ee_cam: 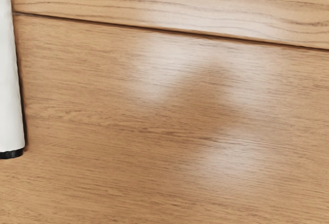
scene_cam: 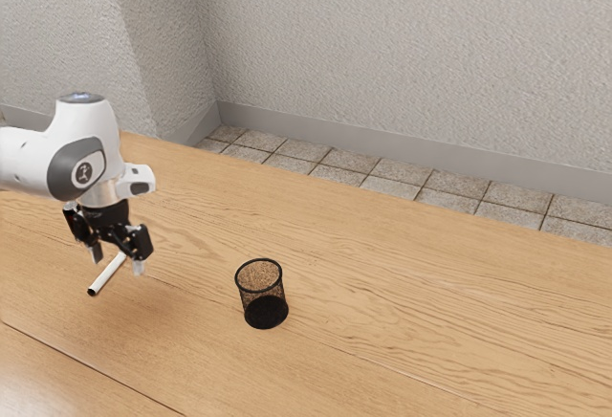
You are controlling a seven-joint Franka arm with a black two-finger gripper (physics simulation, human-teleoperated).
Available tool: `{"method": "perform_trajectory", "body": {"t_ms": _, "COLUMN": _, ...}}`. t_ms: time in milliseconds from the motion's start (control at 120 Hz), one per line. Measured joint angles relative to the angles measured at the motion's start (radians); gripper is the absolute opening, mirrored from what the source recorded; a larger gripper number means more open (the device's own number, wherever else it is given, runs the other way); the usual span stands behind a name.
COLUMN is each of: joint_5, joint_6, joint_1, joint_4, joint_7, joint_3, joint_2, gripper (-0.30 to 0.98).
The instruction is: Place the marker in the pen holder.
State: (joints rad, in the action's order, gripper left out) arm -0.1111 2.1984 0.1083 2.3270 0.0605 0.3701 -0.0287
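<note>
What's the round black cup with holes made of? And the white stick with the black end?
The round black mesh pen holder looks like painted metal wire: the table shows through its holes. The white, black-ended marker seems smooth plastic, with plain sides, though it could be coated metal.

White arm (scene_cam: pixel 31 161) from the exterior view's left, fingers (scene_cam: pixel 140 267) apart, tips downward.

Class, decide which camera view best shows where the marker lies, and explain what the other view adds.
The exterior view: it places the marker on the table, below the open gripper and apart from the pen holder. The wrist view gives a close-up of its white barrel and black end, cut off by the picture's edge.
</note>
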Motion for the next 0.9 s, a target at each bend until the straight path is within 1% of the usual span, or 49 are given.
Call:
{"method": "perform_trajectory", "body": {"t_ms": 92, "joint_5": 0.0, "joint_6": 0.01, "joint_1": 0.007, "joint_4": -0.071, "joint_7": 0.013, "joint_3": 0.046, "joint_2": 0.073, "gripper": 0.69}}
{"method": "perform_trajectory", "body": {"t_ms": 175, "joint_5": 0.004, "joint_6": 0.015, "joint_1": -0.01, "joint_4": -0.117, "joint_7": 0.025, "joint_3": 0.055, "joint_2": 0.14, "gripper": 0.69}}
{"method": "perform_trajectory", "body": {"t_ms": 275, "joint_5": 0.018, "joint_6": 0.019, "joint_1": -0.009, "joint_4": -0.165, "joint_7": 0.037, "joint_3": 0.055, "joint_2": 0.203, "gripper": 0.69}}
{"method": "perform_trajectory", "body": {"t_ms": 383, "joint_5": 0.03, "joint_6": 0.017, "joint_1": -0.008, "joint_4": -0.184, "joint_7": 0.051, "joint_3": 0.055, "joint_2": 0.236, "gripper": 0.69}}
{"method": "perform_trajectory", "body": {"t_ms": 475, "joint_5": 0.065, "joint_6": 0.01, "joint_1": -0.013, "joint_4": -0.213, "joint_7": 0.075, "joint_3": 0.056, "joint_2": 0.254, "gripper": 0.69}}
{"method": "perform_trajectory", "body": {"t_ms": 617, "joint_5": 0.104, "joint_6": -0.003, "joint_1": -0.053, "joint_4": -0.247, "joint_7": 0.12, "joint_3": 0.056, "joint_2": 0.298, "gripper": 0.69}}
{"method": "perform_trajectory", "body": {"t_ms": 800, "joint_5": 0.119, "joint_6": -0.005, "joint_1": -0.062, "joint_4": -0.272, "joint_7": 0.172, "joint_3": 0.055, "joint_2": 0.333, "gripper": 0.69}}
{"method": "perform_trajectory", "body": {"t_ms": 900, "joint_5": 0.123, "joint_6": 0.003, "joint_1": -0.076, "joint_4": -0.325, "joint_7": 0.201, "joint_3": 0.052, "joint_2": 0.38, "gripper": 0.69}}
